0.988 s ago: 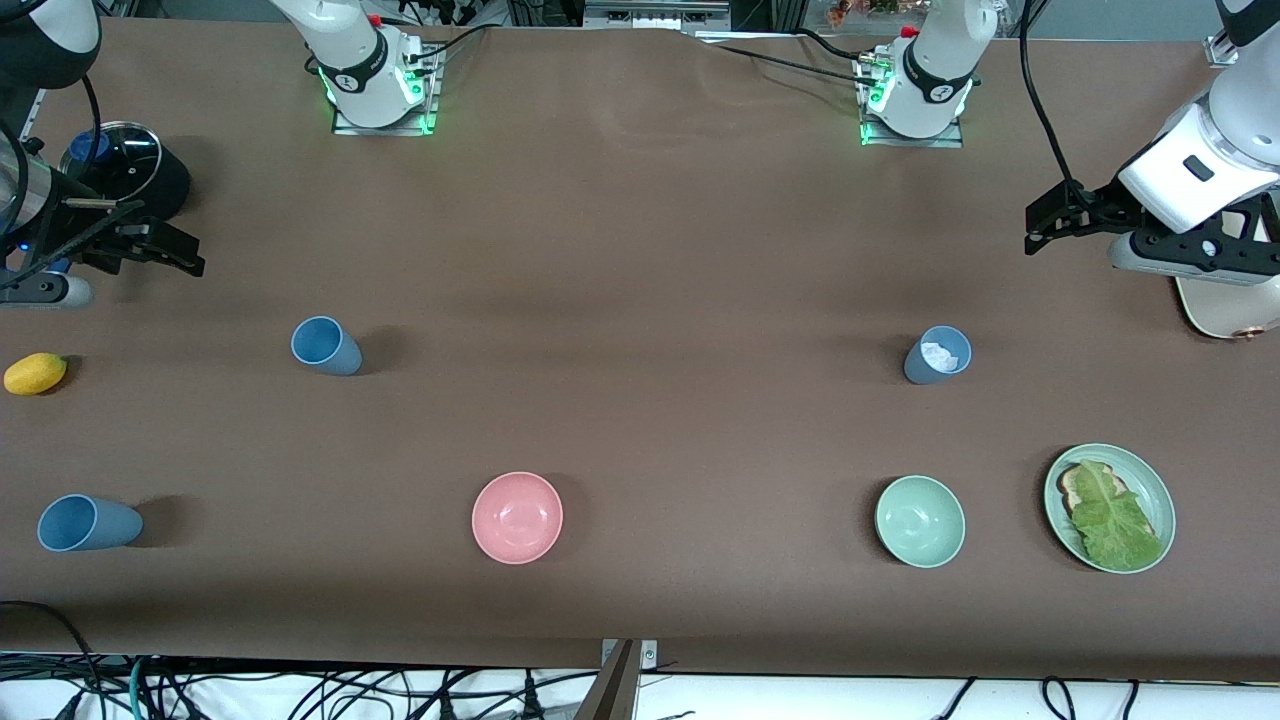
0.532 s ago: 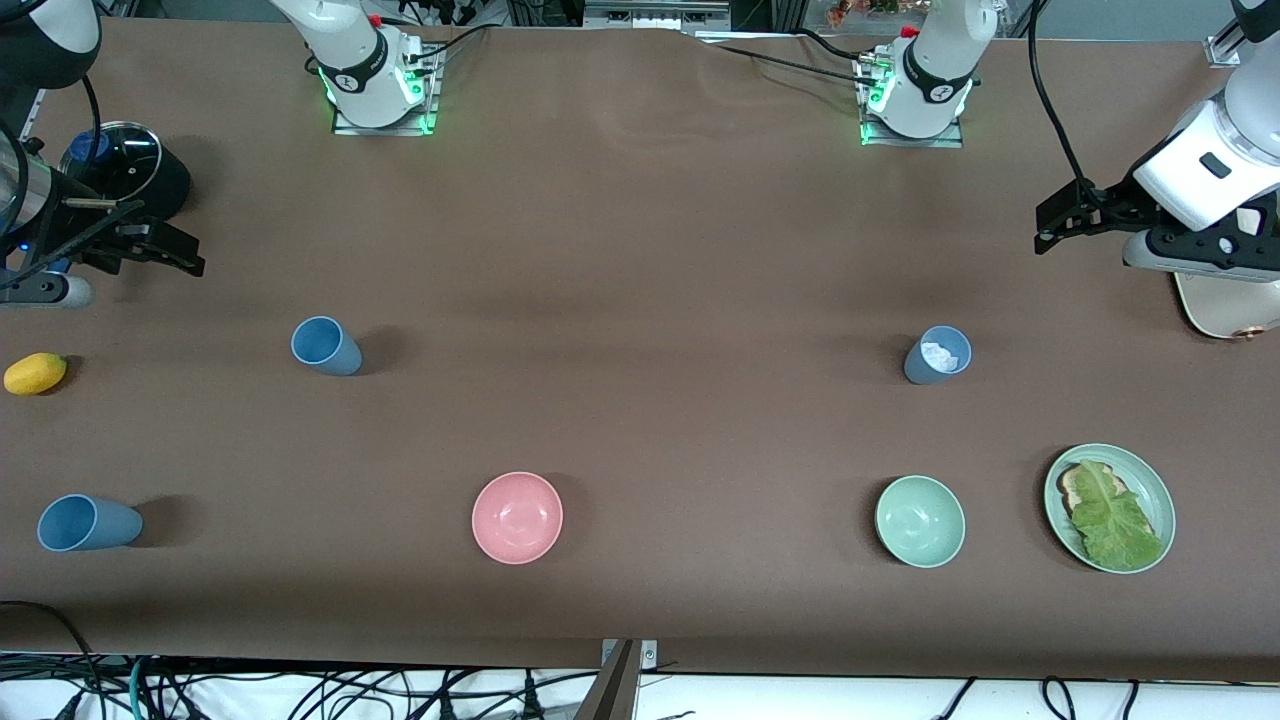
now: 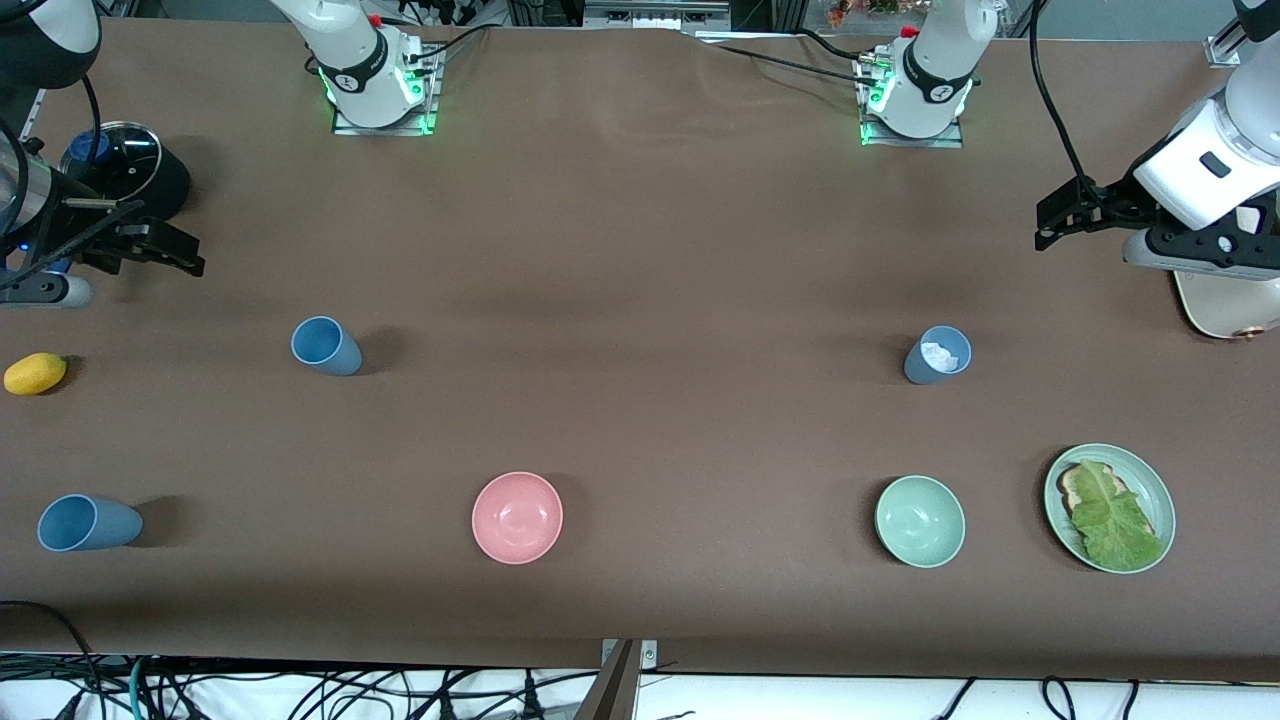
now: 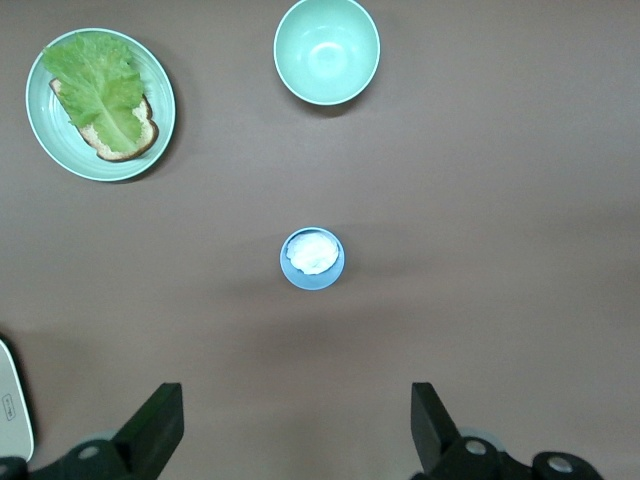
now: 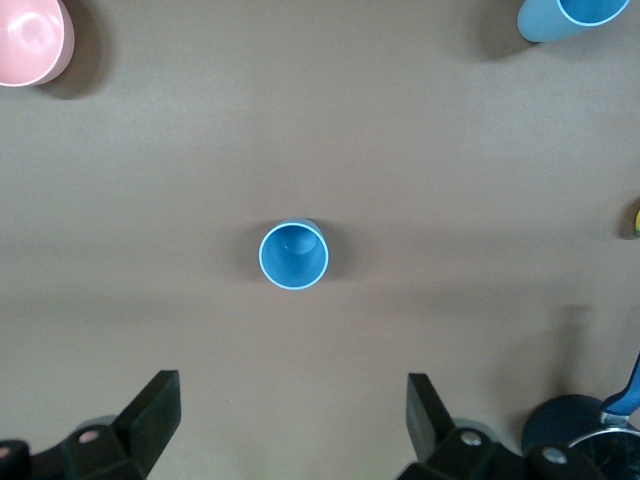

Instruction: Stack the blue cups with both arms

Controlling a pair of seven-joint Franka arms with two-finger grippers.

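On the table [image 3: 640, 250] stand three blue cups [image 3: 325, 346] and two bowls [image 3: 517, 517]; both grippers, left [image 3: 1050, 215] and right [image 3: 175, 252], hang wide, empty, unmoved since half a second ago.

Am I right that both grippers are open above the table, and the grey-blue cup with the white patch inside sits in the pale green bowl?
Not quite. The grey-blue cup stands on the bare table, apart from the pale green bowl and farther from the front camera; the left wrist view shows the gap clearly. The rest holds: left gripper and right gripper are both open.
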